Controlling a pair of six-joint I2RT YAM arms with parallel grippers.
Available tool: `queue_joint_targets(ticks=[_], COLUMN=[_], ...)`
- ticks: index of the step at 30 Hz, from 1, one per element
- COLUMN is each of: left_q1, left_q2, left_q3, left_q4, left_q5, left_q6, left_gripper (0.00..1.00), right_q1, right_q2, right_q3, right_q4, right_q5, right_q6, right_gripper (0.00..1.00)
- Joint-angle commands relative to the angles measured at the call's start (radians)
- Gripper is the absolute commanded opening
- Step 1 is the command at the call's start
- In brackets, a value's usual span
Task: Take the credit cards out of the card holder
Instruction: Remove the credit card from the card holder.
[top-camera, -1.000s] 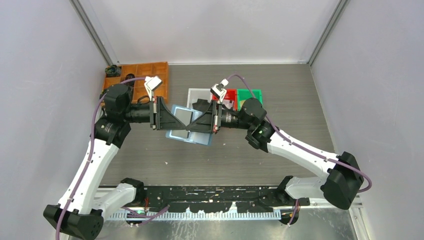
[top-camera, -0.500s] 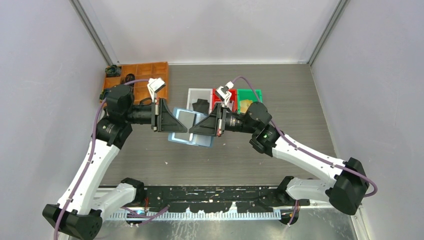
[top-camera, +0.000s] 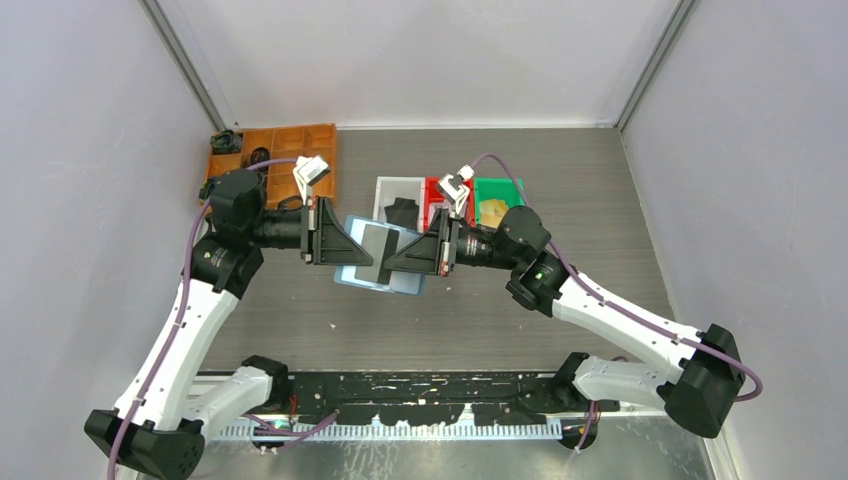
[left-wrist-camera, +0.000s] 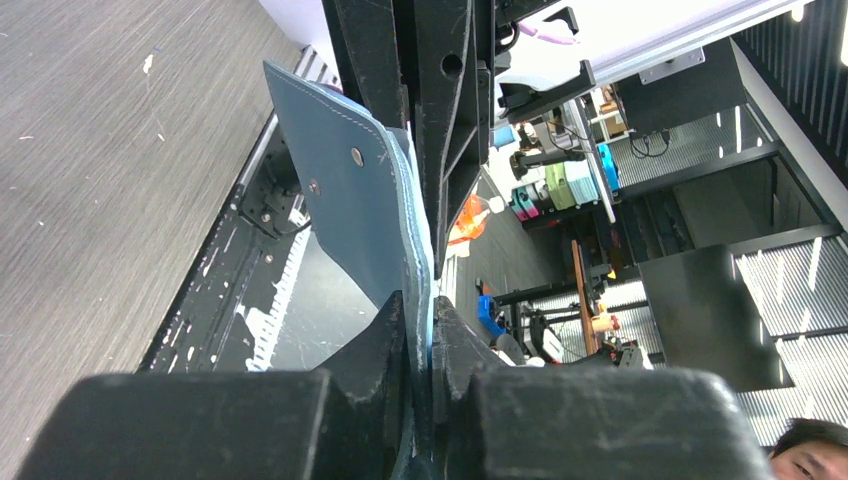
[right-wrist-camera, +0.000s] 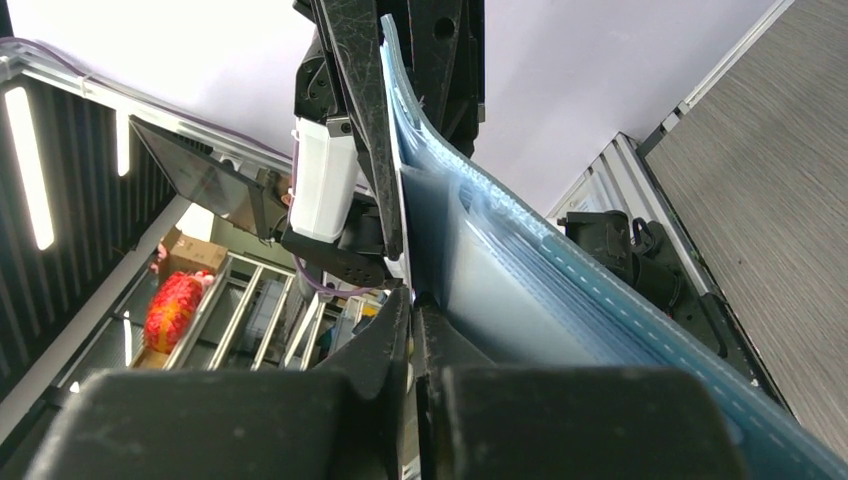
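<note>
Holding the card holder (top-camera: 398, 284) in the air between both arms, over the middle of the table (top-camera: 300, 320), just on the near side of the bins. The holder is folded open and roughly level. Its pale-blue inner face is up toward the top camera, and its teal outside faces the table in the left wrist view. Long axis runs about left-right, from one gripper to the other, skewed a little so the left end sits farther back than the right. The sheet is not flat: the right wrist view shows it bowed, with slip pockets layered on the inner face.

Left gripper (top-camera: 372, 258): jaws closed on the holder, seen edge-on in its own camera. Right gripper (top-camera: 386, 268): jaws closed on a thin pale layer at the holder's inner side. The two sets of tips nearly meet at the holder's middle. Whether the right pinch has a card or a pocket edge cannot be told. A grey rectangle (top-camera: 385, 240) on the inner face between the tips raises the same doubt.

Behind the holder: clear bin (top-camera: 385, 195) with a black item inside, red bin (top-camera: 432, 190) and green bin (top-camera: 510, 185) side by side. Orange compartment tray (top-camera: 300, 145) sits at far left.
</note>
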Motion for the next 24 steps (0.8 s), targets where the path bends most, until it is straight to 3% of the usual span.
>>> queue_joint_targets(ticks=[1, 4, 10, 12, 17, 21, 24], left_q1=[0.008, 0.007, 0.007, 0.008, 0.008, 0.009, 0.012], left_q2=[-0.028, -0.028, -0.027, -0.026, -0.027, -0.018, -0.014], left_q3=[0.052, 0.05, 0.06, 0.065, 0.075, 0.106, 0.13], left_q4=[0.065, 0.066, 0.066, 0.066, 0.062, -0.005, -0.041], left_q5=[0.053, 0.052, 0.053, 0.053, 0.056, 0.058, 0.065], left_q6=[-0.012, -0.011, -0.011, -0.011, -0.003, 0.046, 0.082], left_gripper=[0.0, 0.0, 0.0, 0.0, 0.0, 0.0, 0.0], right_q1=[-0.013, -0.012, -0.013, -0.013, -0.018, -0.038, -0.079], right_q2=[-0.024, -0.008, 0.059, 0.067, 0.032, -0.037, -0.103], right_q3=[0.018, 0.019, 0.071, 0.071, 0.038, 0.022, 0.009], right_q4=[0.0, 0.085, 0.177, 0.197, 0.195, 0.058, -0.042], right_q5=[0.009, 0.028, 0.024, 0.016, 0.013, 0.003, -0.017], right_q6=[-0.017, 0.029, 0.091, 0.102, 0.092, 0.016, -0.024], right_gripper=[0.25, 0.42, 0.42, 0.37, 0.1, 0.01, 0.01])
